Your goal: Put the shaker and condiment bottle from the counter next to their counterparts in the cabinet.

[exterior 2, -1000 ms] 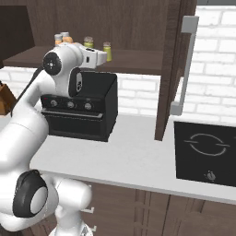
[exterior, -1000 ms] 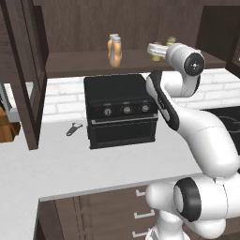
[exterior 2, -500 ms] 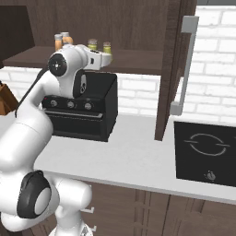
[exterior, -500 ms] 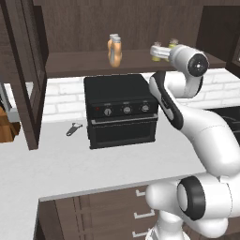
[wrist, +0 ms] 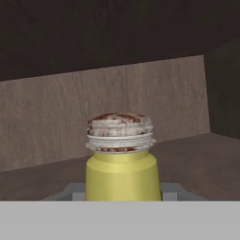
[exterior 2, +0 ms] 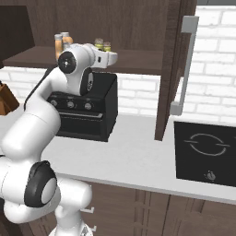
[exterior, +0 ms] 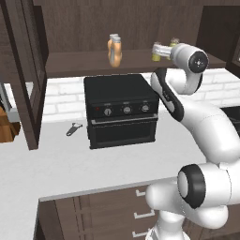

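The gripper (exterior: 158,50) is pressed in on the shaker (wrist: 121,159), which stands upright between the jaws with its cap up, its long axis vertical. In the hand view the shaker fills the lower centre, the cabinet's (wrist: 117,37) wood-grain back right behind it and the shelf plank (wrist: 197,164) running under it; whether its base already touches the plank cannot be told.

From the right base view the gripper (exterior 2: 109,56) reaches in over the shelf (exterior 2: 133,62), and two small yellowish shakers (exterior 2: 102,45) show just beyond the hand, side by side; which is the held one and which the twin is too small to tell. My judgement is that the twin lies just beside the held shaker, so the coming move is a short lowering and release.

Further along the shelf, well apart toward the robot's left, stand two orange-tan condiment bottles (exterior: 114,49) close together. Count: two shakers, two bottles, all up in the cabinet. Below sits the black toaster oven (exterior: 121,110) on the desk (exterior: 70,159).
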You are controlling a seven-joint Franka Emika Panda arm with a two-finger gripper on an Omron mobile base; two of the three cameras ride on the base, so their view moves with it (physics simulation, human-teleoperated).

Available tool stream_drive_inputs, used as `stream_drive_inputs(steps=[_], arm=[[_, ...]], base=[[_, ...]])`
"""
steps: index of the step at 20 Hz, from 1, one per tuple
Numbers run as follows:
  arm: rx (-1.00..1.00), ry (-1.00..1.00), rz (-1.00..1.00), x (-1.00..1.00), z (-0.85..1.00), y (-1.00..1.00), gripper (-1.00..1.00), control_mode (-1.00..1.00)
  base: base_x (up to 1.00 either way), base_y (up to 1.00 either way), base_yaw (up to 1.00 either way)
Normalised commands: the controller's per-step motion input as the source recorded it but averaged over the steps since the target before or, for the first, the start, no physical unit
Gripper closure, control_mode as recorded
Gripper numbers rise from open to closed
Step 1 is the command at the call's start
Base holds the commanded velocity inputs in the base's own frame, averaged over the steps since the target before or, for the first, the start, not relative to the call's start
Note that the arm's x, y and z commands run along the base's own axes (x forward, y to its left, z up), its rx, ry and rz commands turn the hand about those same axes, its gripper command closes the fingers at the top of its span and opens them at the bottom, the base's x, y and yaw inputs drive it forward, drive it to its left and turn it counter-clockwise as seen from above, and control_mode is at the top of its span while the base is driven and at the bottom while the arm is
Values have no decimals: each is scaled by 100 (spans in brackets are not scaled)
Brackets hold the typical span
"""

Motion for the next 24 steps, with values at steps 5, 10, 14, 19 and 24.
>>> stream_drive_inputs(steps=[5, 10, 14, 19, 24], arm=[[-4, 4, 0, 29, -19, -7, 100, -100], [-4, 0, 4, 10, -26, -12, 100, -100], [-1, 1, 10, 1, -24, -10, 100, -100], [-6, 13, 9, 7, -13, 0, 100, -100], [-3, 2, 3, 11, -9, 0, 100, -100]], base=[[0, 0, 0], [0, 0, 0], [0, 0, 0], [0, 0, 0], [0, 0, 0]])
